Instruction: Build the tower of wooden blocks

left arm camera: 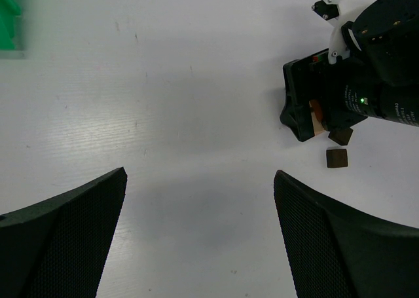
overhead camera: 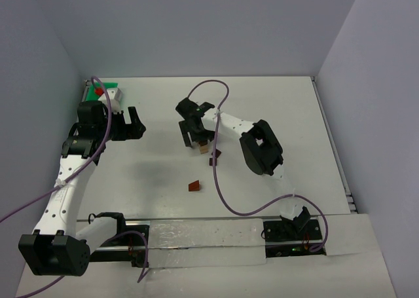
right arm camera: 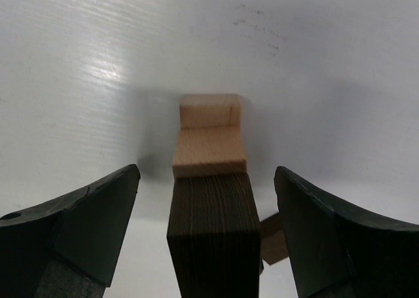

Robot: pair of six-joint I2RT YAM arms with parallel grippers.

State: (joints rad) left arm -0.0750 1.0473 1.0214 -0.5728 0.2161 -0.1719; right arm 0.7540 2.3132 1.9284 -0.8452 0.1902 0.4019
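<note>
Two arms reach over a white surface (overhead camera: pixel 275 101). Near the middle, the right end effector (overhead camera: pixel 194 139) points down. Its fingers are spread on either side of an upright dark block (right arm camera: pixel 213 232) and touch neither side of it. Tan blocks (right arm camera: pixel 209 150) sit just beyond, against that block. Two loose blocks (left arm camera: pixel 337 158), dark brown, lie just beside this end effector. A reddish-brown wedge (overhead camera: pixel 195 186) lies apart, nearer the arm bases. The left end effector (overhead camera: pixel 134 124) hovers to the left, spread wide over bare surface. A green tray (overhead camera: pixel 108 88) sits in the far left corner.
</note>
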